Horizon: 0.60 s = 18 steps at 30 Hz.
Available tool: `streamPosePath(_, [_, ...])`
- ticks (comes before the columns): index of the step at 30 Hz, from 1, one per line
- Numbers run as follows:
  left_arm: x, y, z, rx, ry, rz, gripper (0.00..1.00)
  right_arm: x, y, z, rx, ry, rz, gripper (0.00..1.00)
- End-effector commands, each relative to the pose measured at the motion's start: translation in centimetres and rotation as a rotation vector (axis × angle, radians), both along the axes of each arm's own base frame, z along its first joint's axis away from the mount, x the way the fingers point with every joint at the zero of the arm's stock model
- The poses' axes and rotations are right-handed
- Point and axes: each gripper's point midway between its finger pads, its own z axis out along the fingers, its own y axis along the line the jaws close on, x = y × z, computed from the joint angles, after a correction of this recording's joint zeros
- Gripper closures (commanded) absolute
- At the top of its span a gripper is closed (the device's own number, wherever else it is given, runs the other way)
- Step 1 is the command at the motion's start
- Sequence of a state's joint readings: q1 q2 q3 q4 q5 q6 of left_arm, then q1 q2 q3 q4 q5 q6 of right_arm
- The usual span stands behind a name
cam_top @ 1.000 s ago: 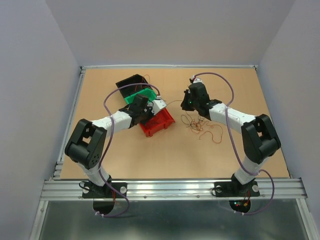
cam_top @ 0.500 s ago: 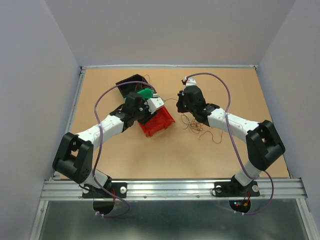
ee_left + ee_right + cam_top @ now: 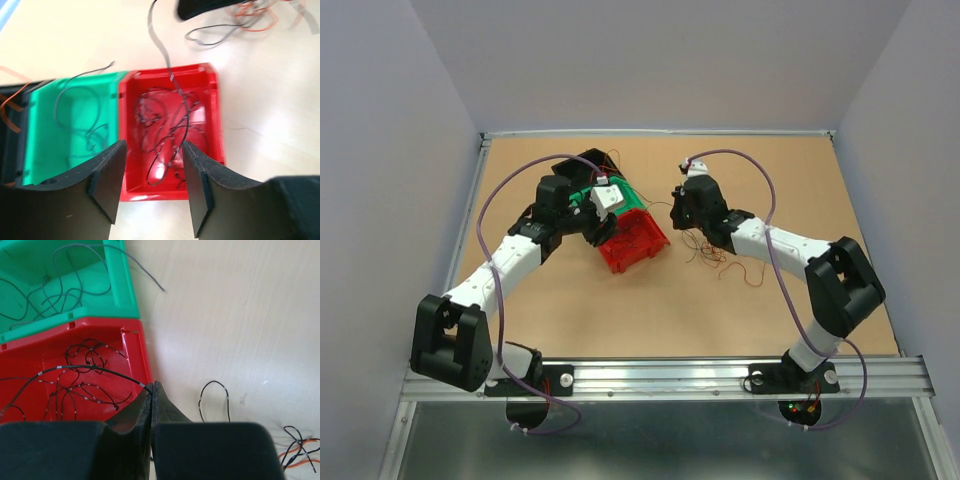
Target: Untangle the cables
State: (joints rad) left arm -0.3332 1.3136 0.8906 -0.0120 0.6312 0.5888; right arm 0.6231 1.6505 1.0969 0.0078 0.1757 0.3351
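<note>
Pinching one black cable (image 3: pixel 90 367) at its tips, my right pincer (image 3: pixel 152 389) is pressed together just outside the corner of the red bin (image 3: pixel 132 355). From my grip the cable arcs out over that bin, above a heap of more black cables (image 3: pixel 85 387) with silver marks lying on its floor. The green bin (image 3: pixel 122 285) sits side by side with the red one, touching it. A few thin grey cables (image 3: pixel 60 295) are looped inside it, and one end trails over its rim onto the surface (image 3: pixel 240 315).

My left pincer (image 3: pixel 152 147) is spread wide with nothing between its fingers (image 3: pixel 107 185). It hovers above the left end of the red bin, close to where that bin meets the green one. Beyond the green bin stands a black bin (image 3: pixel 9 150) with an orange cable (image 3: pixel 6 111) at its edge.

The rest of the tangle (image 3: pixel 718 250), red, orange and black strands, lies on the surface to the right of the bins, just beside my right arm (image 3: pixel 770 238). A single black loop (image 3: pixel 215 382) lies apart from it, between the tangle and the red bin.
</note>
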Motion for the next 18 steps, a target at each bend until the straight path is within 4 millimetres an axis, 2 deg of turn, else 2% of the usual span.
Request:
streamPosePath(1, [-2.9, -2.5, 2.5, -0.102, 0.013, -0.194, 0.4, 0.1, 1.5, 0.1, 0.002, -0.025, 0.031, 0.99])
streamPosePath(5, [-2.3, -3.4, 4.1, -0.14, 0.036, -0.212, 0.38, 0.0, 2.0, -0.2, -0.008, -0.025, 0.037, 0.99])
streamPosePath(10, [-0.6, -4.6, 3.6, -0.147, 0.096, -0.214, 0.42, -0.1, 2.5, -0.4, -0.016, -0.025, 0.041, 0.99])
streamPosePath(11, [-0.3, -4.9, 2.7, -0.138, 0.125, -0.213, 0.42, -0.1, 2.5, -0.4, -0.019, -0.027, 0.039, 0.99])
streamPosePath(13, [0.1, -5.8, 2.4, -0.123, 0.13, -0.216, 0.44, -0.1, 2.6, -0.6, -0.027, -0.027, 0.035, 0.99])
streamPosePath(15, [0.3, -6.7, 1.2, -0.096, 0.153, -0.216, 0.46, -0.1, 2.7, -0.7, -0.03, -0.027, 0.036, 0.99])
streamPosePath(18, [1.3, -7.2, 0.3, -0.076, 0.158, -0.196, 0.49, -0.1, 2.8, -0.8, -0.032, -0.027, 0.036, 1.0])
